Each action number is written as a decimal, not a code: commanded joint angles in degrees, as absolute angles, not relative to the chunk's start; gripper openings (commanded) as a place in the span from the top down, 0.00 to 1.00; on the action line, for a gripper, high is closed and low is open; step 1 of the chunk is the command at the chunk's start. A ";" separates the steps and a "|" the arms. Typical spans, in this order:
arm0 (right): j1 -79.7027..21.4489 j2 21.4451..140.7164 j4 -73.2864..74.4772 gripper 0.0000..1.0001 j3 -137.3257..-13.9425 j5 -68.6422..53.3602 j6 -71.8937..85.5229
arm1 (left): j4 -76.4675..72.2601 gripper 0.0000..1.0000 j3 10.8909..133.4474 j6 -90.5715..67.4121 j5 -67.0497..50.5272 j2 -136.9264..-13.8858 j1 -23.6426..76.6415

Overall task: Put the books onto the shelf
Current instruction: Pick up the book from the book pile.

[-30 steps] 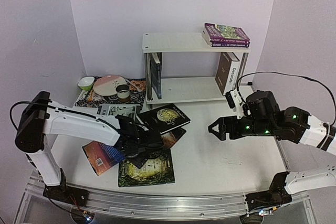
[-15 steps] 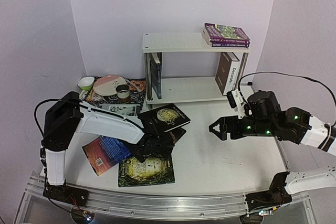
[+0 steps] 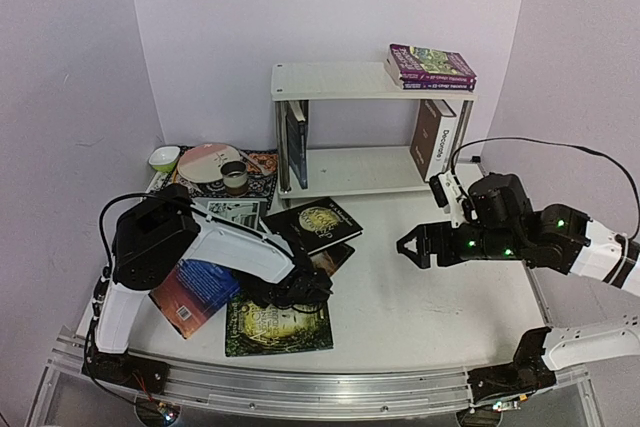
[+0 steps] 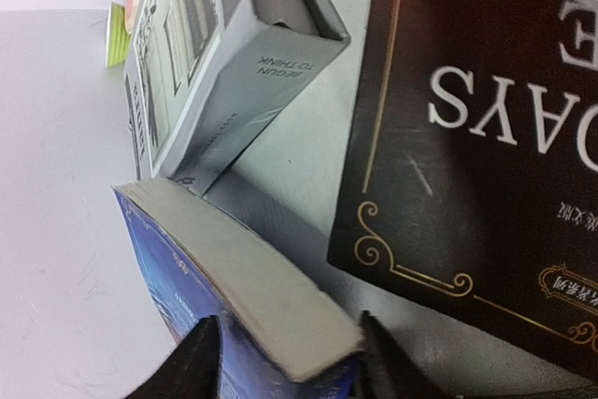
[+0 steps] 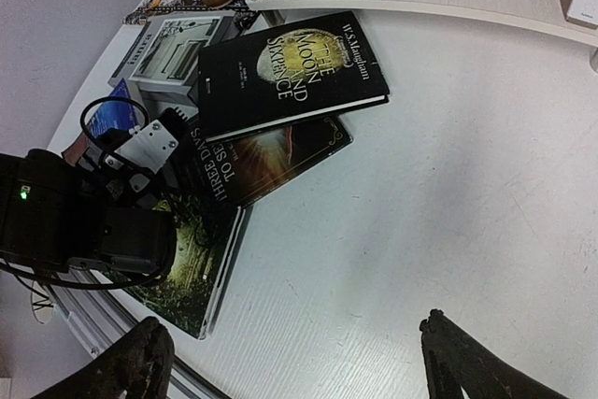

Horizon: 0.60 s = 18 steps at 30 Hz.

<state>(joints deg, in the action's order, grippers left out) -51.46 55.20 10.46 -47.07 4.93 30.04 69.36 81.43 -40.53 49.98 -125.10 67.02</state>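
Loose books lie left of centre: a black "Moon and Sixpence" (image 3: 312, 224), a dark "Three Days to See" (image 5: 262, 156), a green one (image 3: 280, 325), a grey one (image 4: 224, 81) and an orange-blue one (image 3: 195, 292). My left gripper (image 4: 290, 362) is low over this pile, jaws shut on the near corner of the orange-blue book (image 4: 252, 287), one finger against each cover. My right gripper (image 5: 299, 352) hangs open above bare table, right of the pile. The white shelf (image 3: 340, 80) carries two purple paperbacks (image 3: 430, 67) on top, with a white-brown book (image 3: 433, 137) and a dark book (image 3: 297, 142) upright below.
A patterned mat (image 3: 262, 162) with a plate, a green bowl and a cup lies at the back left beside the shelf. Walls close in behind and on both sides. A metal rail (image 3: 300, 387) runs along the near edge.
The left arm folded in and dropped lower over the pile, and its jaws narrowed from wide open onto the orange-blue book's corner. The right arm stayed put.
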 commanded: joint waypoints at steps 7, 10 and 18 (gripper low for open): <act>-51.63 55.65 9.76 0.08 -48.54 5.16 29.79 | 79.28 0.92 86.06 -46.01 58.05 -123.51 67.23; -51.65 55.74 9.69 0.07 -48.51 5.12 29.82 | 82.08 0.95 87.87 -46.30 58.32 -119.94 67.28; -51.62 57.37 9.07 0.09 -49.23 3.49 30.50 | 86.62 0.95 94.21 -45.34 57.05 -105.94 67.15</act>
<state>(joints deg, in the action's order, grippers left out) -51.46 56.38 10.44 -47.07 4.60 30.06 79.70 88.60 -46.09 52.31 -116.97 67.07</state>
